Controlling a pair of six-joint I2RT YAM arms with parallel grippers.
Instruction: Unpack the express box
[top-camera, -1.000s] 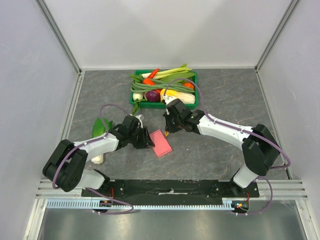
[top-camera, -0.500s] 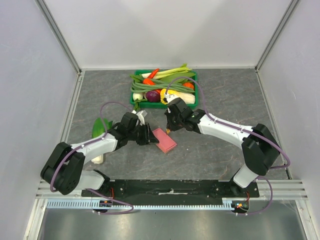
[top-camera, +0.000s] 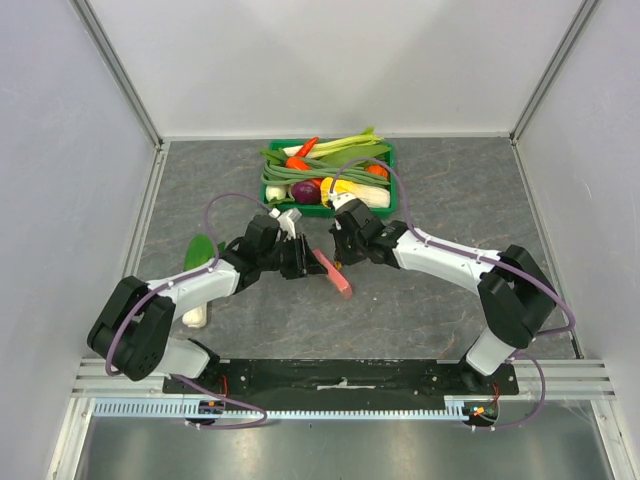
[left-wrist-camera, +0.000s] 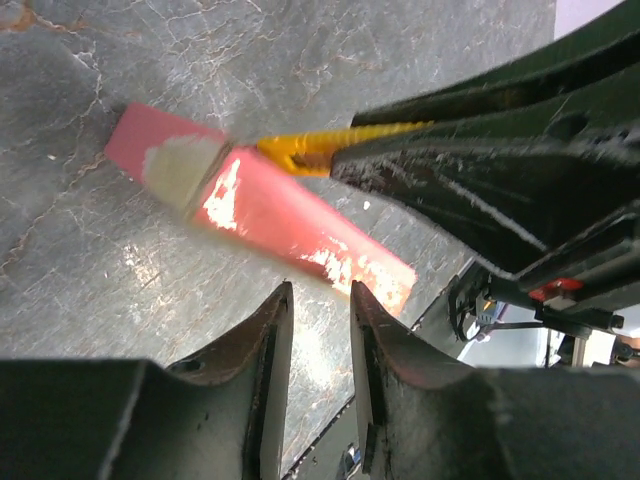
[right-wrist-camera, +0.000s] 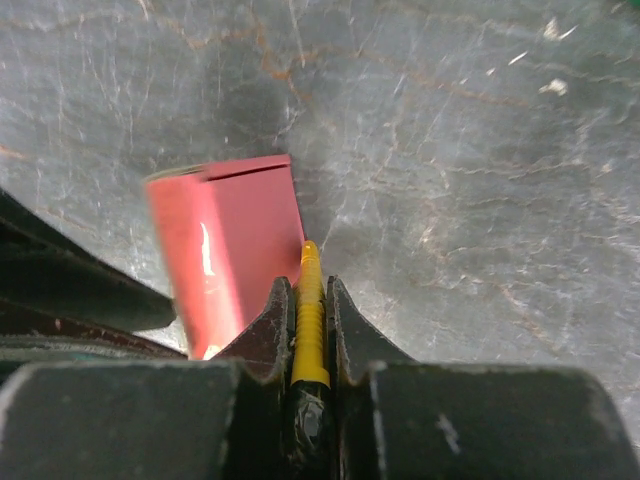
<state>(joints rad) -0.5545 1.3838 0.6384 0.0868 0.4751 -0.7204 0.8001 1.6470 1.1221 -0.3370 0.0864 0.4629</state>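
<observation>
No legible text, labels, numbers

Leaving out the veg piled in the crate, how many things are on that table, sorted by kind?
Robot arms: 2 (left arm, right arm)
Pink box: 1
Yellow tool: 1
Green crate: 1
Loose vegetables: 1 (leafy green with a white stalk)
Total: 6
</observation>
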